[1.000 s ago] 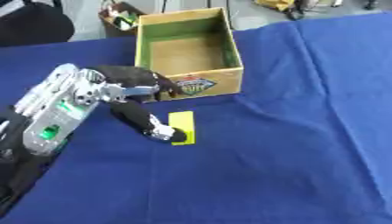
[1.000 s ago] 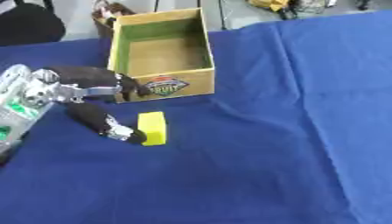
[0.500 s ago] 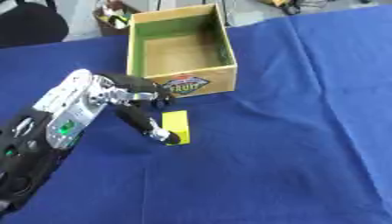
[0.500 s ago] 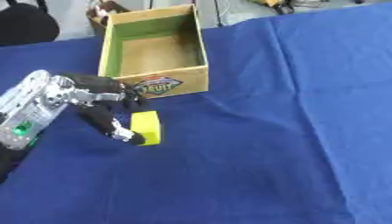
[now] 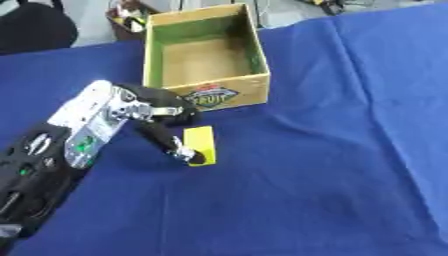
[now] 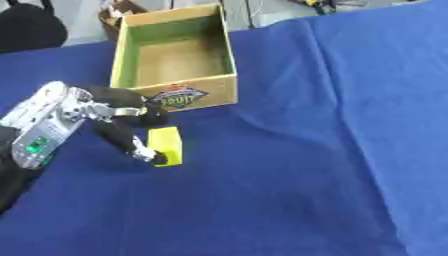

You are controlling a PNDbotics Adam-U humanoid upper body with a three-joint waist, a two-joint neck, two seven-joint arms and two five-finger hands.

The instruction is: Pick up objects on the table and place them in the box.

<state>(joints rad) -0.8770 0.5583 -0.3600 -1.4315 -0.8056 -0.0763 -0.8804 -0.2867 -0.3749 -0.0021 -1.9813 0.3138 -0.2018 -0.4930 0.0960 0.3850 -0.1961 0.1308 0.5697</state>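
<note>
**Now at the block: left hand pinching a yellow block beside the box**

Now the left hand (image 5: 131, 112), black with silver metal joints, reaches in from the near left across the table (image 5: 332, 150), which is draped in a blue cloth with soft creases. Its fingers (image 5: 171, 142) are curled down around the left side of a small yellow block (image 5: 200, 145), a smooth, flat-faced rectangular piece lying on the cloth. One dark, silver-tipped finger presses against the block's near left edge, while others arch over its far end close to the box. The block is resting on the cloth, not lifted off it.

Just beyond the block, toward the far side, stands the box (image 5: 247, 89), an open-topped rectangular cardboard one with tan outer walls, green inner walls and a bare brown floor. A printed label sits on its near wall. The block lies just near of that wall, slightly left of the label, apart from the box.
</note>
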